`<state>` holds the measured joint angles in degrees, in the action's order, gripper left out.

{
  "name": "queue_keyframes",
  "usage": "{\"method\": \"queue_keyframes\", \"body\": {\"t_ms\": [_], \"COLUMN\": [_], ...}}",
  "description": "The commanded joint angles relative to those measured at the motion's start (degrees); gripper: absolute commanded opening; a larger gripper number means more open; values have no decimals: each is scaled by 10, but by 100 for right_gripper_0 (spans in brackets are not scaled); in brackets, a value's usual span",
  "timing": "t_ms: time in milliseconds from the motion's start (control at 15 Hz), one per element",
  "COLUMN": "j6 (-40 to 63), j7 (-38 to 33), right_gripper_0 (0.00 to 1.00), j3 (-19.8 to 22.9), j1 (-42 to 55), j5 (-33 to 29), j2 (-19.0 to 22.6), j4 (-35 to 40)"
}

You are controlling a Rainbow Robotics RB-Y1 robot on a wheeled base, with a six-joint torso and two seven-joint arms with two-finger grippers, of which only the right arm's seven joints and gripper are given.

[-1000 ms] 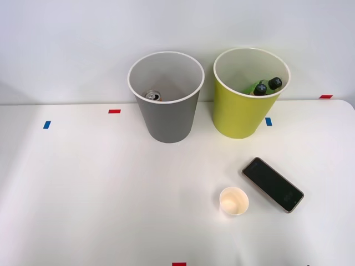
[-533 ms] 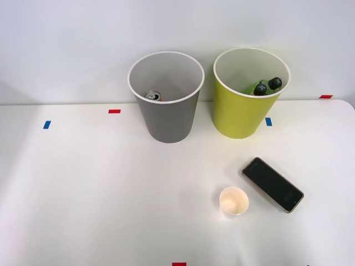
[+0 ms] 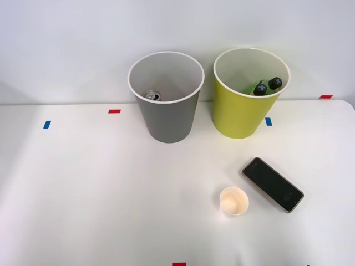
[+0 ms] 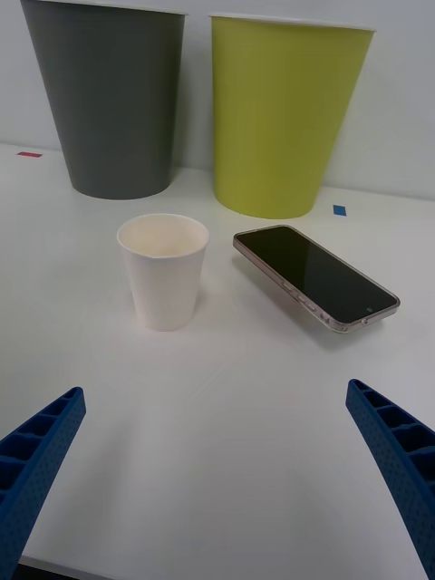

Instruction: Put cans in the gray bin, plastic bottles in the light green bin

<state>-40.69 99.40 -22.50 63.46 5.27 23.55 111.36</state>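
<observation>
The gray bin stands at the back of the table, and a can lies inside it with its silver top showing. To its right stands the light green bin, holding two green plastic bottles with black caps. Both the gray bin and the light green bin rise ahead in the wrist view. My right gripper is open low over the table near its front edge, its blue fingers spread wide with nothing between them.
A small white paper cup stands in front of the bins, also seen as the cup just ahead of my fingers. A black phone lies to its right. Small red and blue tape marks dot the white table.
</observation>
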Motion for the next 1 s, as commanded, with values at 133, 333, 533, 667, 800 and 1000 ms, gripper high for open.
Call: {"method": "queue_keyframes", "body": {"t_ms": [133,333,533,667,800,1000], "j6": [0,0,0,0,0,0], "j7": [0,0,0,0,0,0], "right_gripper_0": [100,100,100,100,100,100], "j3": [0,0,0,0,0,0], "j1": [0,0,0,0,0,0], "j5": [0,0,0,0,0,0], "j2": [0,0,0,0,0,0], "j4": [0,0,0,0,0,0]}}
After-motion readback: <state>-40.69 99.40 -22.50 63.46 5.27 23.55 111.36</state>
